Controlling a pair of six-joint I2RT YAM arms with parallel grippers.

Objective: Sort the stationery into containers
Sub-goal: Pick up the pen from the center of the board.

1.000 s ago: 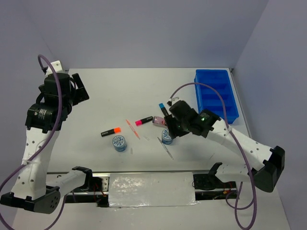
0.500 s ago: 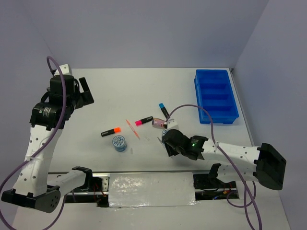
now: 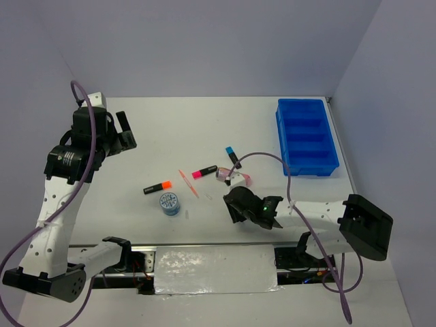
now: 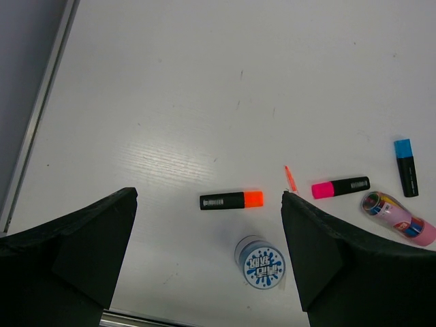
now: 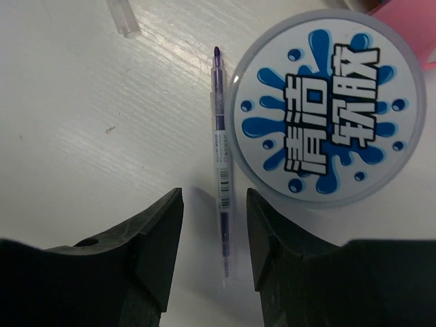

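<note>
The left arm stands raised at the left side of the table (image 3: pixel 204 129). Its left claw (image 3: pixel 122 134) is spread wide, with nothing between the fingers.

Below it, near the middle of the table, lies a black highlighter with an orange cap (image 4: pixel 230 200). A round blue-and-white disc (image 4: pixel 264 264) sits just in front of it, apart from it. To the right is a thin orange pen (image 4: pixel 291 179), lying at a slant. Then comes a black highlighter with a pink cap (image 4: pixel 340 187), close beside the pen's far end. Next is a pink patterned tube (image 4: pixel 398 219), on its side. Just behind the tube lies a black highlighter with a blue cap (image 4: pixel 406 167).

The right arm reaches low across the table in front of the tube. The right claw (image 5: pixel 213 204) is down at the surface with its fingers (image 5: pixel 153 238) part-way apart. A thin purple pen (image 5: pixel 219 136) lies flat on the table and runs into the gap between them. Neither finger presses on it. A second blue-and-white disc (image 5: pixel 327 105) lies right against the pen's right side, outside the gap.

The blue tray (image 3: pixel 306 136) sits at the far right of the table. Its compartments run in a row, and it is well apart from all the loose items.
</note>
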